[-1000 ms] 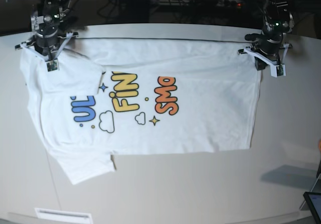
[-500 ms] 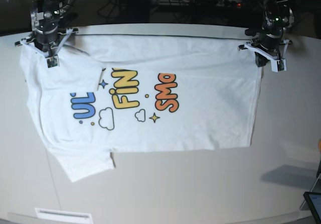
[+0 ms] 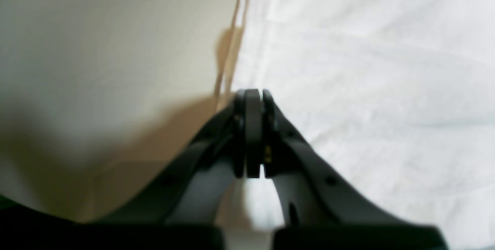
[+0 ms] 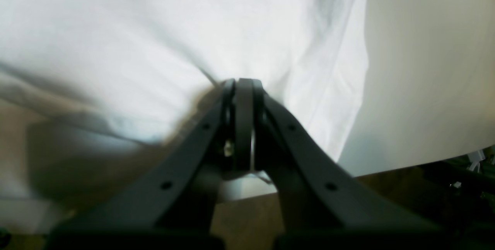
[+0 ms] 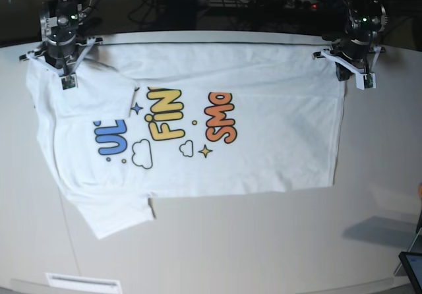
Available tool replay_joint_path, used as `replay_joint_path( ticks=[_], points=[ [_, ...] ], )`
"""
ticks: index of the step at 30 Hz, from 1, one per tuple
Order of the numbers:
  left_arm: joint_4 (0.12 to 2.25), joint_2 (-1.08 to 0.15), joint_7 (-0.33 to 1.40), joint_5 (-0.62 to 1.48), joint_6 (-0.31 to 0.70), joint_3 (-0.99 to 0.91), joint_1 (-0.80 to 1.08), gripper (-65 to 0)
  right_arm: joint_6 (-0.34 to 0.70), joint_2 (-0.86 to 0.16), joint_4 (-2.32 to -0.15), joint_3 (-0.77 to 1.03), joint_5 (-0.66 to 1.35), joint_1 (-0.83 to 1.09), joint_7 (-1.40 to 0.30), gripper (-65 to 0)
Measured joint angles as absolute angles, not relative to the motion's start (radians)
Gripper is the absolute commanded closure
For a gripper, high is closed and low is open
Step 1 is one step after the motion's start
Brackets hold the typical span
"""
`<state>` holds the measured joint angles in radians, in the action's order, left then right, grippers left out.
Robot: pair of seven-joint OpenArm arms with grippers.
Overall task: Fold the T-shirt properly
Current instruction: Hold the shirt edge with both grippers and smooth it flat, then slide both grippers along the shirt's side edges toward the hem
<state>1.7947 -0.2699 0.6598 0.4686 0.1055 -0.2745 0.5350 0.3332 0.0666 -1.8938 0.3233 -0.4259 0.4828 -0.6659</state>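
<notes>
t-shirt [image 5: 264,142] print | blue "ul" | yellow "fin" | orange "smo" | partly hidden

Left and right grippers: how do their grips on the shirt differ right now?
The left gripper sits at the shirt's hem end, at a plain corner beside bare table; the right gripper sits at the shoulder end, by a sleeve folded over the print. In the wrist views, cloth lies flat by the left gripper but bunches in creases at the right. Both have jaws shut on the far edge.
</notes>
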Motion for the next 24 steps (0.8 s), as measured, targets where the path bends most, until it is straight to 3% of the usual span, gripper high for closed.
replay_joint_path(
  ticks=[14, 19, 24],
  points=[
    [1.872, -0.269, 0.662, 0.468, 0.105, -0.412, 0.51, 0.0, 0.357, 0.067, -1.961, 0.323, -0.423, 0.42, -0.725, -1.6],
    [1.871, -0.29, 0.675, 0.469, 0.105, -0.426, 0.451, 0.0, 0.374, -0.009, -1.966, 0.314, -0.422, 0.299, -0.713, -1.7],
    [1.863, -0.363, 0.826, 0.444, 0.107, -0.403, 0.301, 0.0, 0.585, -0.064, -1.943, 0.321, -0.426, 0.14, -0.723, -1.7]
  ],
)
